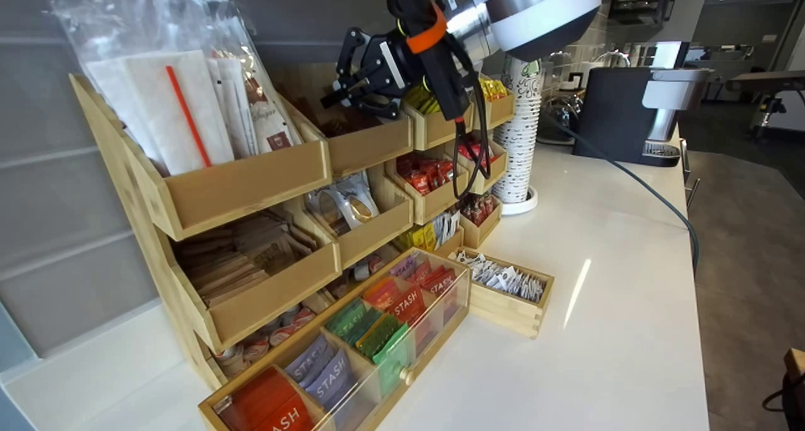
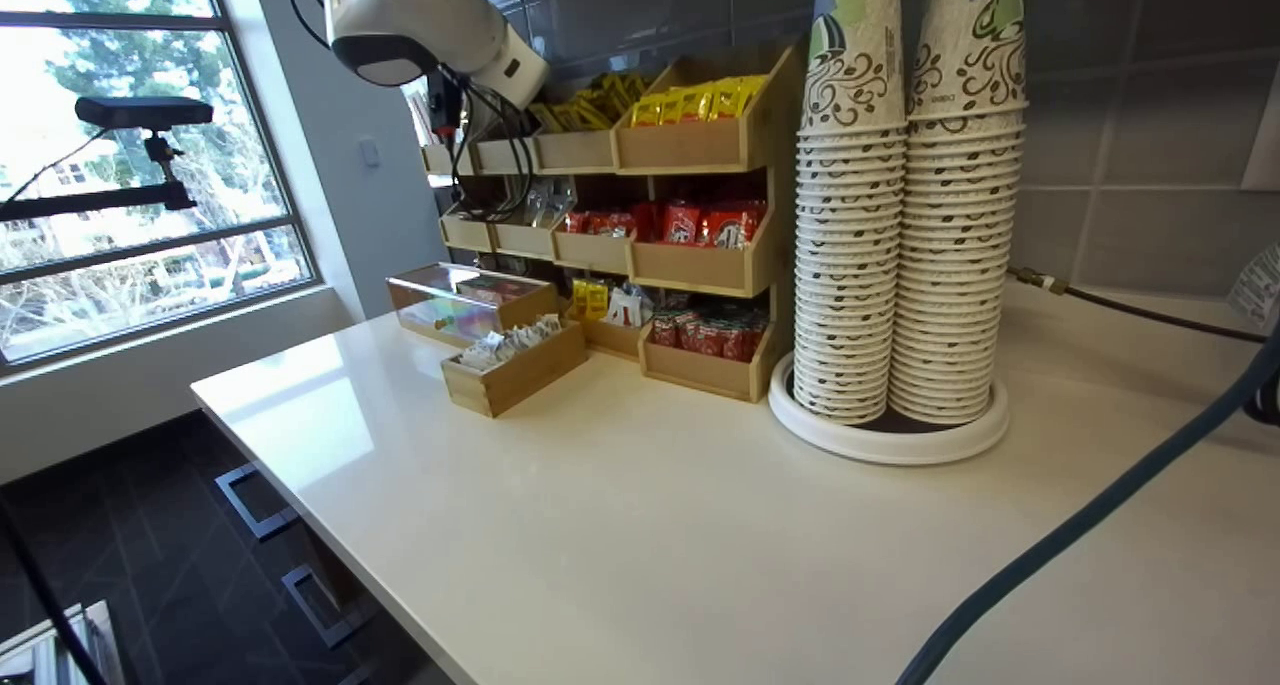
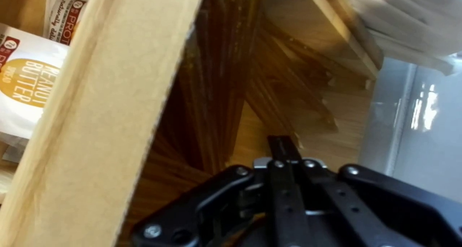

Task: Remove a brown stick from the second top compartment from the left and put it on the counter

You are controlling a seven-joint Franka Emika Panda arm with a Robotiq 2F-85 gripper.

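My gripper [image 3: 283, 146] is shut, its two fingertips pressed together. No stick shows between them. In an exterior view the gripper [image 1: 333, 97] reaches into the second top compartment [image 1: 371, 145] from above. In the wrist view, the compartment's pale front wall [image 3: 108, 113] runs along the left. Many thin brown sticks [image 3: 220, 77] stand bunched inside. Loose brown sticks [image 3: 278, 95] lean beside them, and the fingertips are close to the end of these; I cannot tell if they touch. The glossy white counter [image 1: 597, 261] stretches below and beside the rack, also in an exterior view [image 2: 650, 525].
A bag of napkins and straws [image 1: 170, 110] fills the top bin beside it. Yellow packets [image 1: 424, 100] lie in the neighbouring bin. A glass-fronted tea box [image 1: 352, 355] and a small packet box [image 1: 503, 318] stand before the rack. Tall cup stacks [image 2: 850, 265] stand at its end.
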